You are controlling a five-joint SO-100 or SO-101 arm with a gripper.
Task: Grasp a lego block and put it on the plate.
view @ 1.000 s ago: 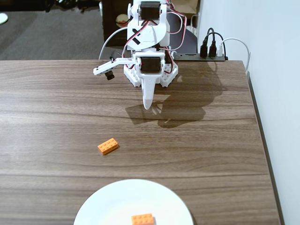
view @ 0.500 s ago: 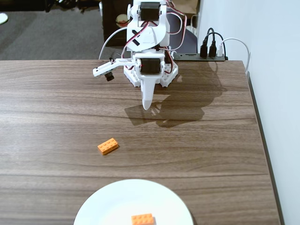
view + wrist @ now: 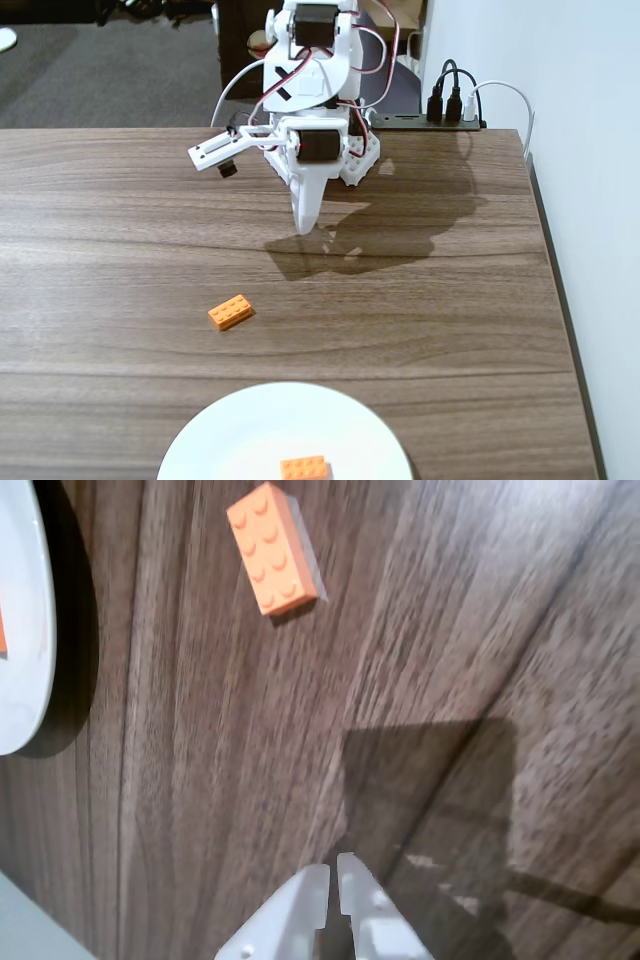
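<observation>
An orange lego block (image 3: 230,312) lies flat on the wooden table, left of centre; in the wrist view it (image 3: 273,548) is at the top. The white plate (image 3: 230,430) sits at the front edge and holds a second, near-identical orange brick (image 3: 304,467). In the wrist view the plate's rim (image 3: 25,630) is at the left, with a sliver of that brick (image 3: 2,635). My gripper (image 3: 303,228) points down at the table's back, well behind the block. Its white jaws (image 3: 333,870) are together with only a thin slit between them, and hold nothing.
The arm's base (image 3: 355,160) stands at the table's back edge, with a black power strip (image 3: 445,120) and cables behind it. The table's right edge (image 3: 555,300) runs along a white wall. The arm's shadow falls on the wood right of the gripper.
</observation>
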